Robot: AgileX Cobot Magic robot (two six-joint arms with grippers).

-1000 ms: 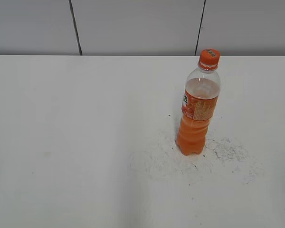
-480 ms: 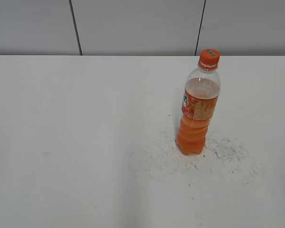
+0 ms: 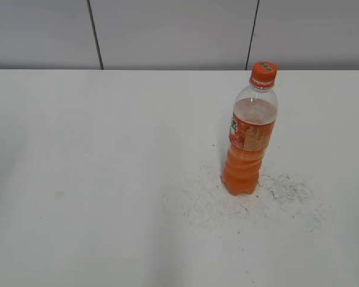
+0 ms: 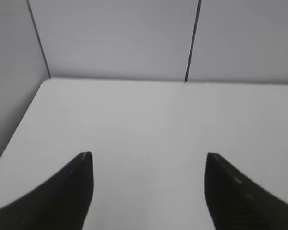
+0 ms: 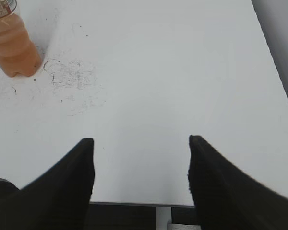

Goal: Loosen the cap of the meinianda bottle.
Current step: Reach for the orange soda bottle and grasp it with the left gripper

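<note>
Both grippers, left gripper (image 4: 148, 160) and right gripper (image 5: 140, 143), are open and empty; meinianda bottle (image 3: 250, 140) is standing upright right of center, so brace body, twist cap (image 3: 263, 73).

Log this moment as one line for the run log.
bottle upright on table | cap on | left gripper open | right gripper open, apart from bottle

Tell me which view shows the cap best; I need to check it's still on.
The exterior view: the cap sits in full sight on top of the upright meinianda bottle. The right wrist view catches only the bottle's lower part at its top left corner, no cap. The left wrist view shows neither.
</note>
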